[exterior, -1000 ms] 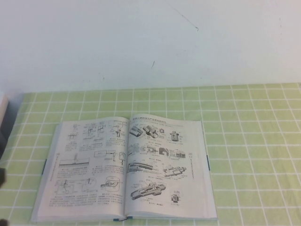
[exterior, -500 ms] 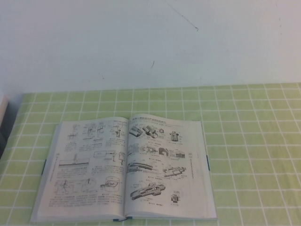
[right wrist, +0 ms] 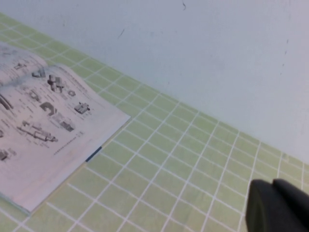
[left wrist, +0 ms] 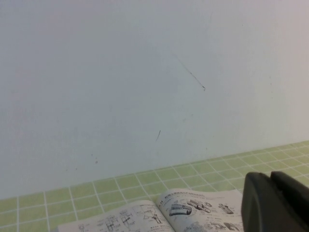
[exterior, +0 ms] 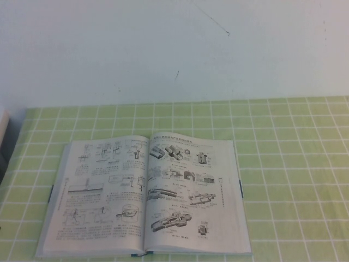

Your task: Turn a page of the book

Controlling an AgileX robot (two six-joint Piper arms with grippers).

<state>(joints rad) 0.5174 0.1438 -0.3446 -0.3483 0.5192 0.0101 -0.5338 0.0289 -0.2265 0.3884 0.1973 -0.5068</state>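
Observation:
The book (exterior: 144, 194) lies open and flat on the green checked cloth, near the front left of the table. Its right-hand page (exterior: 191, 191) carries dark cutaway machine drawings; the left-hand leaf has text and pale sketches. A thin teal cover edge shows at the book's sides. Neither gripper shows in the high view. In the left wrist view my left gripper (left wrist: 271, 178) is shut and empty, held above and short of the page (left wrist: 203, 212). In the right wrist view my right gripper (right wrist: 273, 183) is shut and empty over the cloth, well to the side of the book (right wrist: 43, 121).
The green checked cloth (exterior: 294, 164) covers the table, with open cloth to the right of the book. A pale wall (exterior: 174, 49) rises behind the table. A white and dark object (exterior: 2, 142) sits at the left edge.
A dark shape at the lower left edge of the high view one second ago has gone out of view. The book has not moved.

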